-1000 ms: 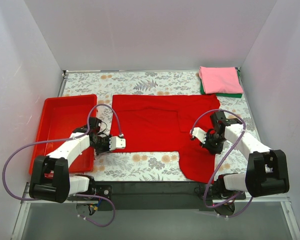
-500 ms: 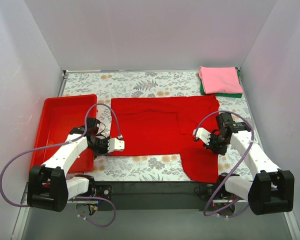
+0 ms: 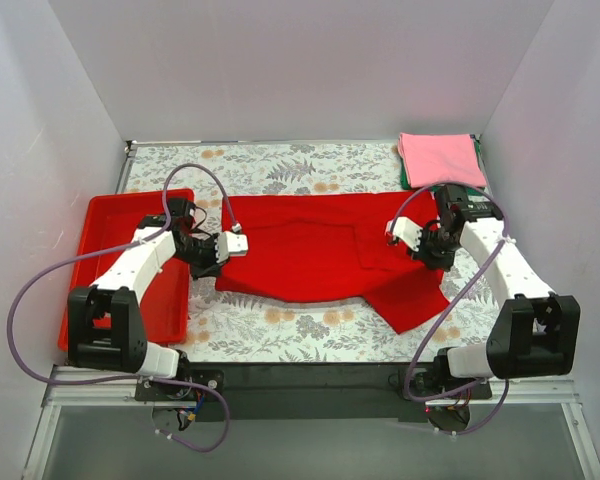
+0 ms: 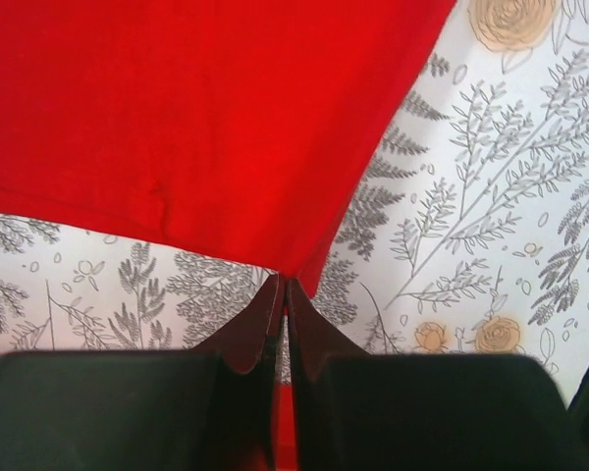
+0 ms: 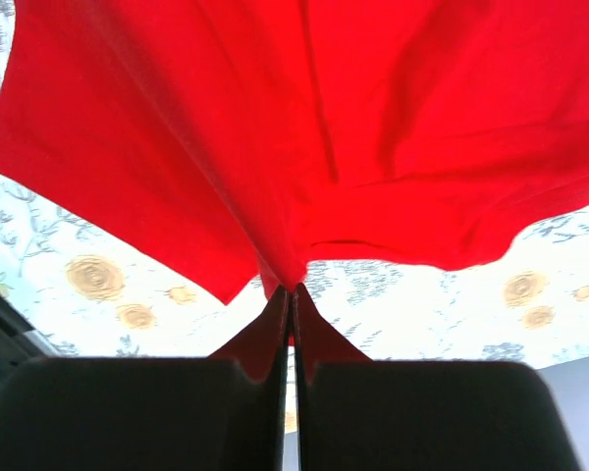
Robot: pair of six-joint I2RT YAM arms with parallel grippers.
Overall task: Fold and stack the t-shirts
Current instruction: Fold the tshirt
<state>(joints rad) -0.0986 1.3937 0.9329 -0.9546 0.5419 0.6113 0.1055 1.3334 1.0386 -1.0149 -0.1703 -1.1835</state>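
The bright red t-shirt [image 3: 310, 250] lies spread across the middle of the table, its near edge lifted at both ends. My left gripper [image 3: 223, 248] is shut on the shirt's left near corner; the left wrist view shows the red cloth [image 4: 177, 128] pinched between the shut jaws. My right gripper [image 3: 417, 240] is shut on the shirt's right side; the right wrist view shows the cloth [image 5: 324, 128] hanging from the shut jaws. A sleeve [image 3: 412, 303] trails toward the front right. The folded pink t-shirt [image 3: 439, 158] lies on the folded dark green t-shirt [image 3: 450, 187] at the back right.
A rigid red plastic tray [image 3: 120, 260] sits at the left, under my left arm. The table has a floral cloth [image 3: 280, 330]. White walls close in the back and both sides. Purple cables loop from both arms.
Both grippers have moved away from me toward the back, carrying the shirt's near edge with them. The shirt's front flap has been drawn up and the sleeve at front right has shrunk.
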